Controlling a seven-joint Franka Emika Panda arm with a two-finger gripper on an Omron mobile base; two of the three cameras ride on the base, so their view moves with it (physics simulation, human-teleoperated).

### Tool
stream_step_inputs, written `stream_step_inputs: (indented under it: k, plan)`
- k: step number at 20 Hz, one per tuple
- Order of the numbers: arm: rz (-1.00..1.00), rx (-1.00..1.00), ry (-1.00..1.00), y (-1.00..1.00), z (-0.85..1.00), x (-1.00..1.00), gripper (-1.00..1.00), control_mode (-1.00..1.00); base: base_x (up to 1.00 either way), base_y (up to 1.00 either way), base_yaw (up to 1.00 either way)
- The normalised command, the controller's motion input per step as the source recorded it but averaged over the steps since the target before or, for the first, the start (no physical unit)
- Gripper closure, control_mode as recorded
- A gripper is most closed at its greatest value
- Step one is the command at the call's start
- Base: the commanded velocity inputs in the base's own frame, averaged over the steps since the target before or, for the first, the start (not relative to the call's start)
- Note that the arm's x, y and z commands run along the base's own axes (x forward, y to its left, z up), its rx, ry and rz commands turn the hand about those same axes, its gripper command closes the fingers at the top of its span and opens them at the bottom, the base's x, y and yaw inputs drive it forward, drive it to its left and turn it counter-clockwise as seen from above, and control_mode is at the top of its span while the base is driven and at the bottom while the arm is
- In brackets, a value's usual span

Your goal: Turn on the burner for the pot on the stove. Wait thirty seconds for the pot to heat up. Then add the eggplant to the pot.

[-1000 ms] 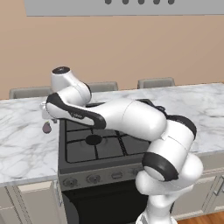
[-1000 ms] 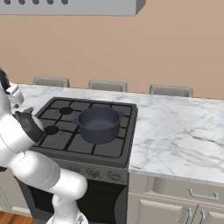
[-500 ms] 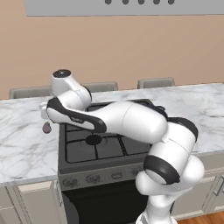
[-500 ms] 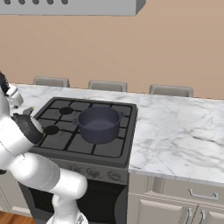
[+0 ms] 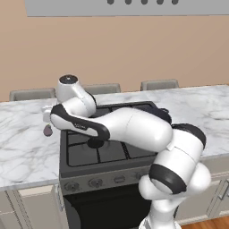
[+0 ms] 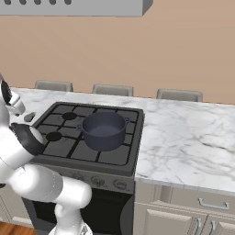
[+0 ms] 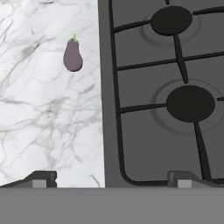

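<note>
Gripper (image 7: pixel 111 178) hangs over the seam between the white grey-veined marble counter (image 7: pixel 43 122) and the dark grey gas stove with black grid grates (image 7: pixel 166 109), its two dark fingertips (image 7: pixel 41 178) spread wide with nothing between them. Small dull-purple egg-shaped eggplant with a greenish stem cap (image 7: pixel 72 55) lies on the marble ahead of the hand, off toward the left fingertip, well apart from both tips and just beside the stove's edge. Round deep blue-grey pot with small side handles (image 6: pixel 104 130) sits on the grate at the stove's far side from the hand.
</note>
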Motion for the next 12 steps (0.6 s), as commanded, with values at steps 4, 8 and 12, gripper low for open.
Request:
stream_step_inputs:
  k: [4, 8, 12]
  plan:
    - [-0.03, 0.00, -0.03, 0.00, -0.01, 0.00, -1.00, -1.00, 0.00, 0.00, 0.00]
    - [0.00, 0.00, 0.00, 0.00, 0.00, 0.00, -1.00, -1.00, 0.00, 0.00, 0.00]
    - [0.00, 0.00, 0.00, 0.00, 0.00, 0.03, -1.00, -1.00, 0.00, 0.00, 0.00]
